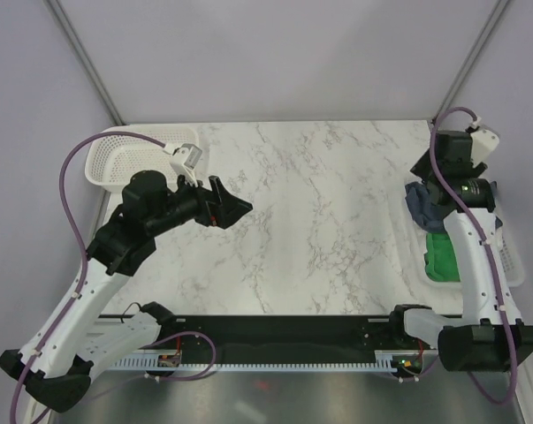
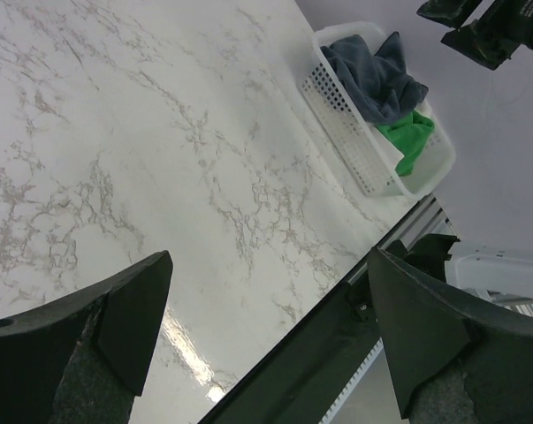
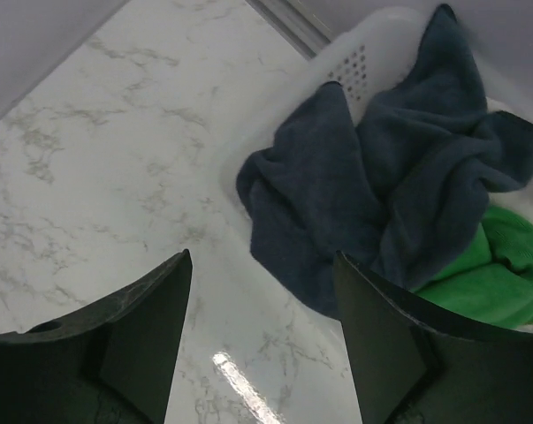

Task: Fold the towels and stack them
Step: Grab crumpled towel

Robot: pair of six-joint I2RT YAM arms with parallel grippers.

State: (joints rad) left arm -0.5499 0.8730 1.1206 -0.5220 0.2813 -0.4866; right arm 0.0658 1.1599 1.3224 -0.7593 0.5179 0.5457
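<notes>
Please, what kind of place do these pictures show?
Probably a robot test bench, not a home: a white marble-patterned tabletop closed in by plain grey walls, two white-and-black robot arms bolted at its near edge, and a white plastic mesh basket holding navy and green cloth towels.

Light: I see bright, even light from above | Glare: small white glints on the marble table (image 2: 185,343) in both wrist views | Shadows: soft, faint | Focus: near fingers (image 3: 116,344) look slightly blurred, overhead view sharp
</notes>
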